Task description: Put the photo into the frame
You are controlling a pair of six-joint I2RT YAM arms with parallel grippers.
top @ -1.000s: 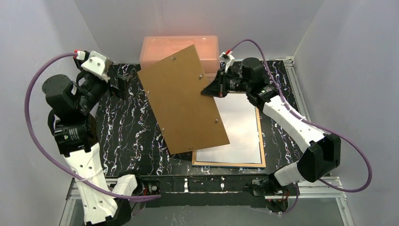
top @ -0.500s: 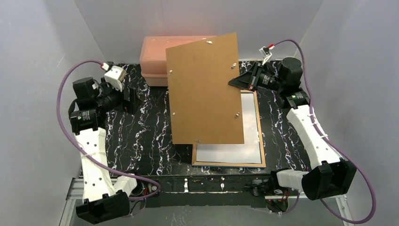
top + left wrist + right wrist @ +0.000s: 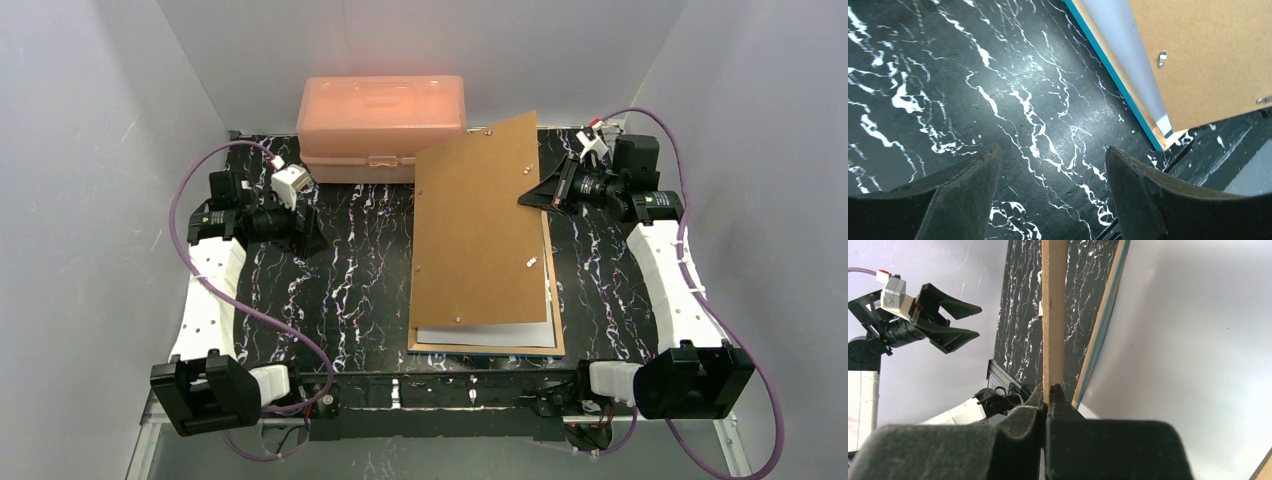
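The frame point(image 3: 487, 349) lies flat and face down on the black marbled table point(image 3: 350, 290). Its tan wooden edges face up, and a thin line of blue front shows along the side nearest your left arm. Inside the frame rests a white sheet point(image 3: 485, 333). No print shows on it, so you cannot tell whether it is the photo. Over the frame the brown backing board point(image 3: 480, 230) hangs tilted and covers most of it, leaving a strip of the sheet bare at the frame's near end. Whether the board touches the sheet is unclear. Your right claw point(image 3: 524, 197) is clamped tight on the board's right edge, above the frame's far right part. Your left claw point(image 3: 307, 228) hovers well to the left of the frame, jaws apart with nothing between them. A salmon-pink box point(image 3: 380, 115) stands beyond the frame's far left corner.
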